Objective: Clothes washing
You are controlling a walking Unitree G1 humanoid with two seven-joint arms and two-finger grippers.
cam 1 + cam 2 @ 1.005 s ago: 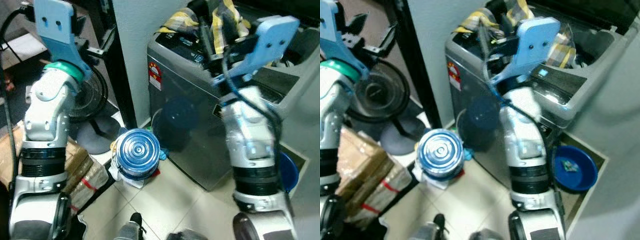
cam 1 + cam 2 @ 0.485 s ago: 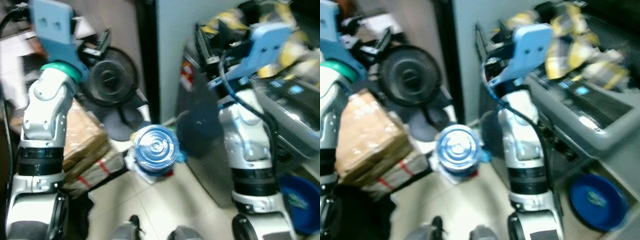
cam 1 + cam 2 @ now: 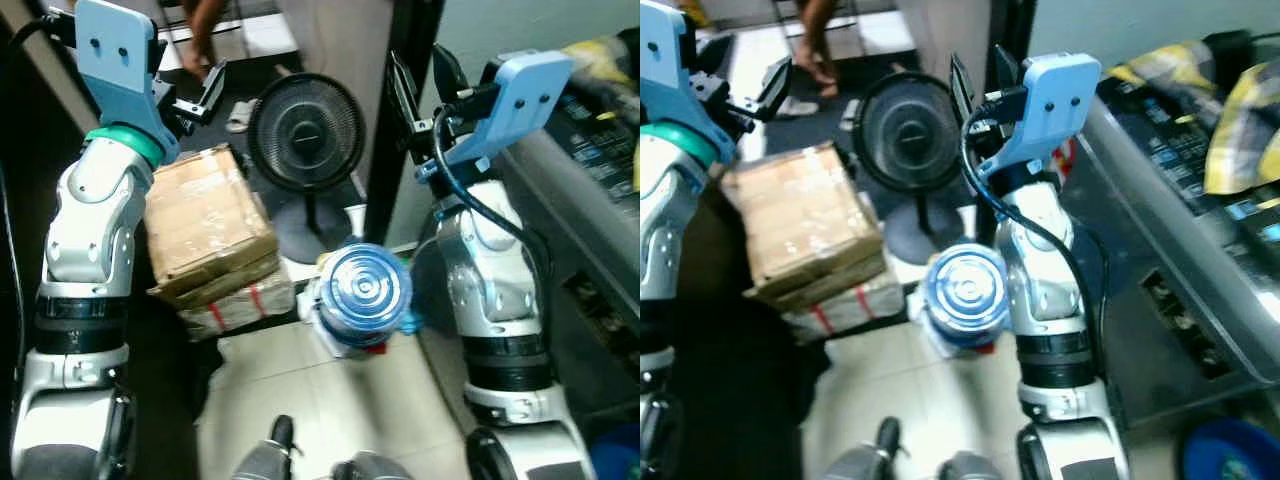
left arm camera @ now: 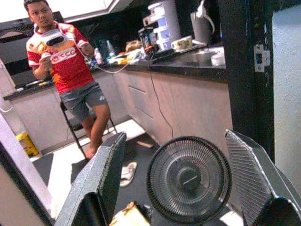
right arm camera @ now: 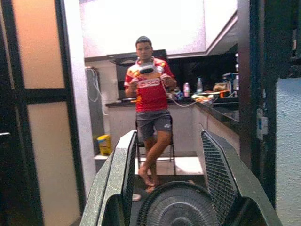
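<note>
The grey washing machine (image 3: 1137, 262) stands at the right edge, with yellow plaid clothes (image 3: 1238, 122) lying on its top. My right gripper (image 3: 980, 76) is raised to the left of the machine, apart from the clothes. Its fingers (image 5: 118, 184) stand open with nothing between them, pointing at a doorway. My left gripper (image 3: 197, 93) is raised at the far left above a cardboard box, and its fingers (image 4: 100, 181) are also open and empty.
A black floor fan (image 3: 305, 130) stands ahead beside a dark door frame (image 3: 405, 40). A taped cardboard box (image 3: 205, 222) and a blue round container (image 3: 364, 291) sit on the tiled floor. A blue basin (image 3: 1232, 456) lies at lower right. A person (image 5: 150, 96) sits beyond the doorway.
The whole view has swung left, away from the washing machine and toward the fan and doorway. Both arms stay raised, and the clothes remain on the machine.
</note>
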